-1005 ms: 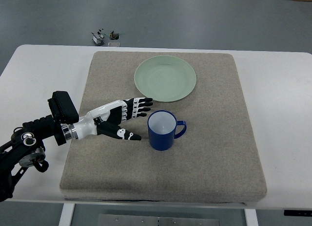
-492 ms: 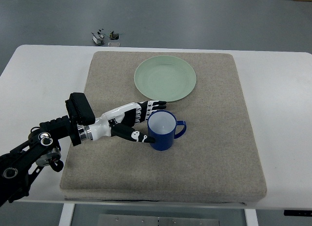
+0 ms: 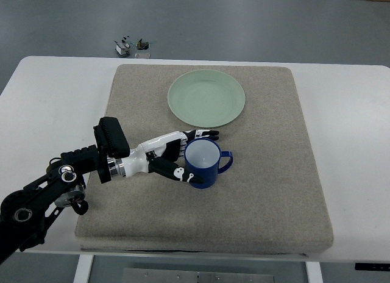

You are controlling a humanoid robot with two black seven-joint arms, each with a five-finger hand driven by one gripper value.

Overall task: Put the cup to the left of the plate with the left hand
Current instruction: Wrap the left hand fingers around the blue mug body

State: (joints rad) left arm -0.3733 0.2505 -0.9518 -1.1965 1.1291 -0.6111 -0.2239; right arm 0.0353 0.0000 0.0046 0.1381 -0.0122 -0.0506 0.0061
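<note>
Now the left hand [image 3: 183,158] has reached the blue cup [image 3: 203,163]: a second ago it lay open on the mat well short of the cup, half a second ago its fingertips were just meeting the wall, and here the fingers [image 3: 204,135] reach past the far side while the thumb [image 3: 183,174] lies along the near side. The fingers are still open, not yet closed on the cup. The cup has not shifted; it stands upright on the grey mat [image 3: 268,191], just below the pale green plate [image 3: 206,98] and slightly to its right-hand part, apart from the rim. So the reach appears done, and the grip, lift and carry remain.

The cup's long axis is vertical, mouth up, interior empty. Its handle points to the picture's right, away from the hand. The spot left of the plate is bare mat. The right arm is not in view.
</note>
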